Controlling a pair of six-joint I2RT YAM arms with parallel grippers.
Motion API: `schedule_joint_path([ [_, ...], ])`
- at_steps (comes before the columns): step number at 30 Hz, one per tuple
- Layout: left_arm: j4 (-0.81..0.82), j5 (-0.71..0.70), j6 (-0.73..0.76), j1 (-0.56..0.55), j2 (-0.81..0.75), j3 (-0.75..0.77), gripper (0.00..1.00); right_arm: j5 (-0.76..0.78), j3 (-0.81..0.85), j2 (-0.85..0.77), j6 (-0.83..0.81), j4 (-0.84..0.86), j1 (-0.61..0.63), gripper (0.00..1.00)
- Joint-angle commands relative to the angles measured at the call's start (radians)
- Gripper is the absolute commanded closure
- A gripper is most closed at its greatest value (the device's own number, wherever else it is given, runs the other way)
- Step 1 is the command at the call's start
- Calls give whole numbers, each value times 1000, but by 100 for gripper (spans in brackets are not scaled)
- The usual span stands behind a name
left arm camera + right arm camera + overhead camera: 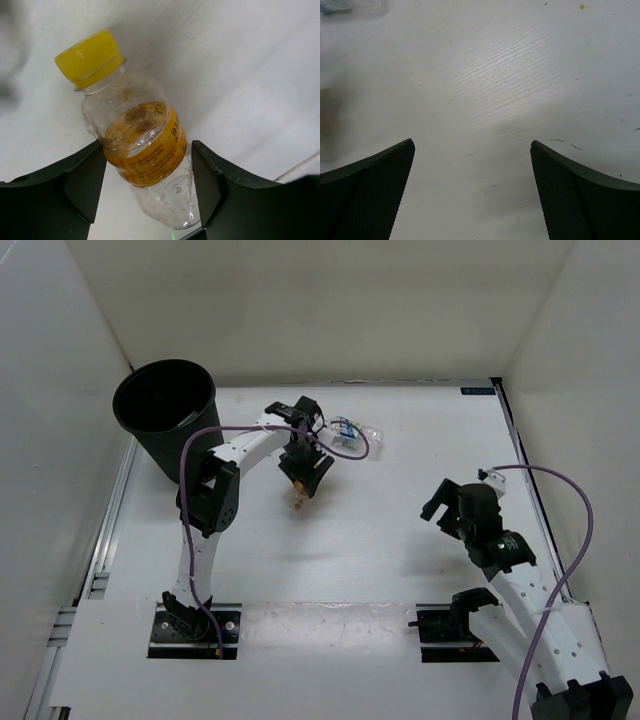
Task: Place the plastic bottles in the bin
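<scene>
Pinching yellow-capped bottle (131, 112) by its middle: left claw (147, 176); right claw (472, 192) spread wide, holding nothing.

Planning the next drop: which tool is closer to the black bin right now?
Left. The left tool, gripping an orange-label bottle, is a short way right of the bin; the right tool sits far across on the right side.

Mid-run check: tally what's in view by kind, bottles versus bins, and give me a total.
Plastic bottles: 2, the orange-label bottle between the left fingers and the blue-label bottle lying on the table.
Bins: 1, the black bin.
Total: 3. The bin's inside is too dark to count anything there.
</scene>
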Motion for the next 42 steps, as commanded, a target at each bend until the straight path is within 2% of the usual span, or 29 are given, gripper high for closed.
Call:
schedule_joint_path([
  [1,-82,63,58,-2,-194,182,90,14,-7,0,-16,49,-8,0],
  [4,-54,-39,99,-2,-326,300,90,1,4,20,-16,49,-8,0],
  [6,35,-197,141,-2,-419,255,90,-8,13,32,-6,49,-8,0],
  [8,282,-339,173,12,-579,157,90,-19,22,43,-6,76,-8,0],
  [9,342,-450,187,26,-607,132,90,-28,22,53,-6,76,-8,0],
  [11,353,-557,178,121,-569,231,90,-28,33,66,-6,87,-8,0],
  [14,353,-570,152,285,-538,256,89,-38,51,87,-16,96,-8,0],
  [16,353,-526,132,390,-529,241,87,-48,61,98,-25,96,-8,0],
  [19,353,-481,106,487,-494,176,86,-48,71,98,-25,96,-8,0],
  [24,342,-426,63,586,-444,135,80,-48,62,63,-34,96,-8,0],
  [25,342,-414,63,595,-444,135,77,-48,50,63,-34,96,-8,0],
  [27,333,-391,38,607,-444,110,45,-48,39,41,-25,96,-8,0],
  [29,322,-380,38,618,-444,98,20,-48,29,41,-25,96,-8,0],
  [30,322,-380,26,618,-454,98,3,-48,29,32,-25,96,-8,0],
  [31,310,-392,26,618,-454,98,0,-48,29,32,-25,87,-8,0],
  [36,270,-392,1,618,-476,129,0,-48,29,41,-25,87,-8,0],
  [42,270,-466,-9,583,-529,174,0,-58,29,70,-25,108,-8,0],
])
